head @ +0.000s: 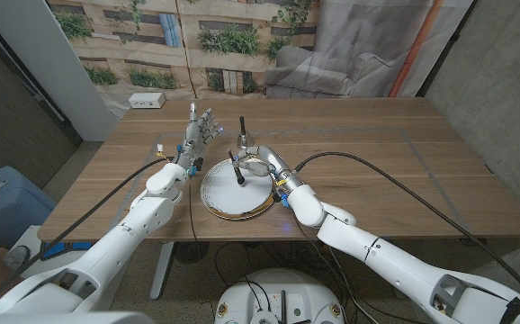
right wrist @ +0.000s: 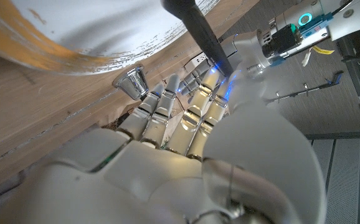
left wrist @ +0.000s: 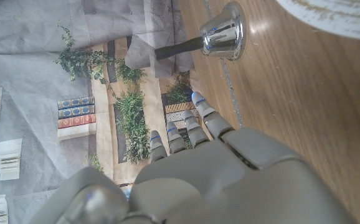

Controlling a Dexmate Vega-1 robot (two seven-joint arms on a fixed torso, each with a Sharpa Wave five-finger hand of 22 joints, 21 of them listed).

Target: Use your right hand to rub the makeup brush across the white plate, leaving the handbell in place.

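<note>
Overhead, we see our right hand gripping the makeup brush over the white plate, handbell just behind, while our left hand shows empty, fingers apart, near the bell.

The bench is matt brown wood with a visible grain. Beside the white plate, whose smooth glazed face carries a worn, scratched gold rim, the handbell has a mirror-bright polished metal cup and a dark matt handle. The right hand and left hand are smooth, satin, pale grey plastic.
</note>
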